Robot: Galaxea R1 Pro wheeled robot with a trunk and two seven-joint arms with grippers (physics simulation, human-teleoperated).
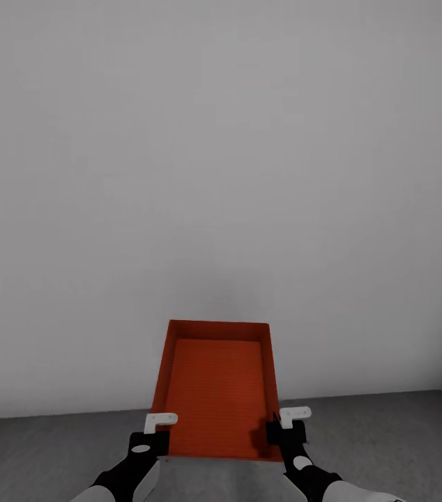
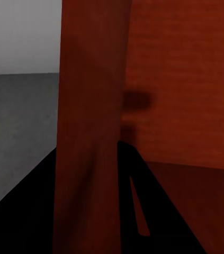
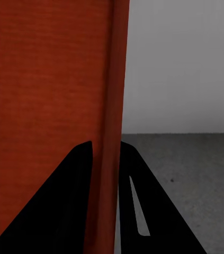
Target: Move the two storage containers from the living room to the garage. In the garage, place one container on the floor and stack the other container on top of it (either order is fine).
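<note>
Over grey floor (image 1: pixel 54 446) by wall (image 1: pixel 221 174) | left gripper (image 1: pixel 153 434), right gripper (image 1: pixel 285 427) each clamp storage container (image 1: pixel 217 390) side walls | no writing

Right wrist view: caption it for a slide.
Right gripper fingers straddle the orange-red container wall above the grey floor.

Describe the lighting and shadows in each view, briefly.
Head view: flat, even light on the grey-white wall, no glare; a soft shadow darkens the storage container by the right gripper. Left wrist view: dim, the container wall looks dark red, with a blurred dark shadow blot on its inside face, jaws black silhouettes. Right wrist view: brighter orange wall, mottled concrete floor, jaws again black.
</note>
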